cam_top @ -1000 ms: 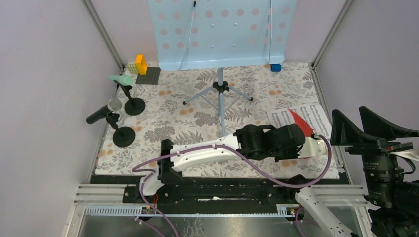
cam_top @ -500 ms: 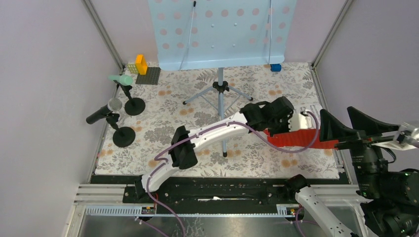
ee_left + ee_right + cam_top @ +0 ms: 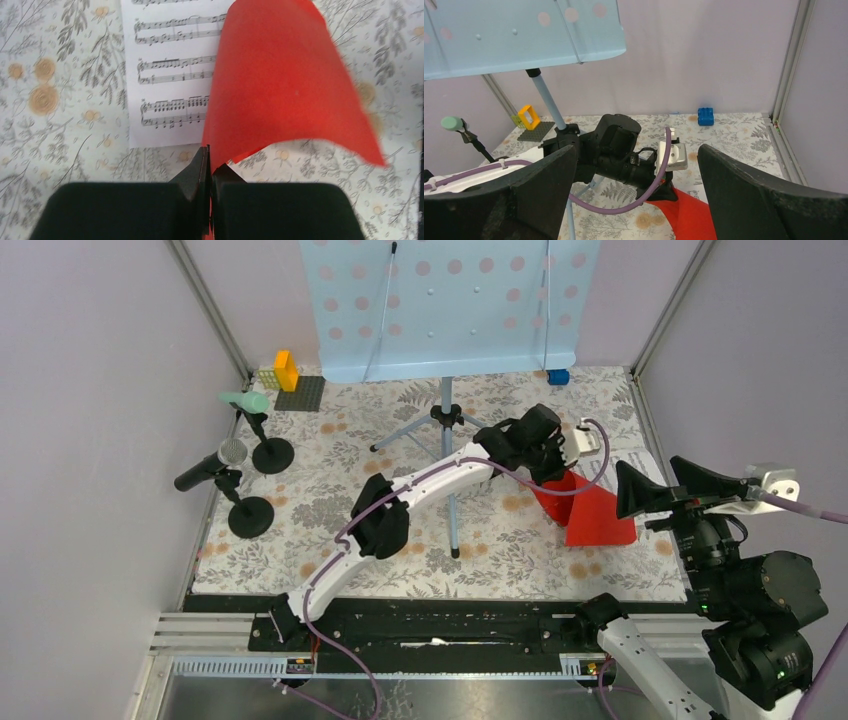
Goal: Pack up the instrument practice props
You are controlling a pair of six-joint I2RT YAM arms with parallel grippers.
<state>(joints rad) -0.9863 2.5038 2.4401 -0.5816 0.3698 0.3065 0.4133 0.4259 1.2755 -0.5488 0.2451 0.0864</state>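
My left gripper [image 3: 560, 476] [image 3: 210, 161] is shut on the edge of a red sheet [image 3: 592, 518] [image 3: 280, 85] [image 3: 690, 216], which droops from it above the right side of the mat. Under it lies a white music sheet [image 3: 170, 75]. Just to the right, my right gripper [image 3: 650, 480] [image 3: 636, 150] hangs open, holding nothing and facing the left wrist. The pale blue perforated rack [image 3: 450, 300] [image 3: 519, 30] stands on tripod legs at the back. At the left, a mint-green microphone [image 3: 245, 400] and a black microphone [image 3: 210, 468] rest on round-based holders [image 3: 272, 455] [image 3: 250, 517].
A small blue toy brick [image 3: 558, 377] [image 3: 705, 116] sits at the back right. Yellow and orange bricks [image 3: 285, 372] with a grey plate [image 3: 301, 393] lie at the back left. Grey walls close in the mat on three sides. The rack's pole [image 3: 449, 480] stands beside my left arm.
My left arm swung from the near right edge toward the back, carrying the red sheet down. My right gripper moved left and farther in over the mat.
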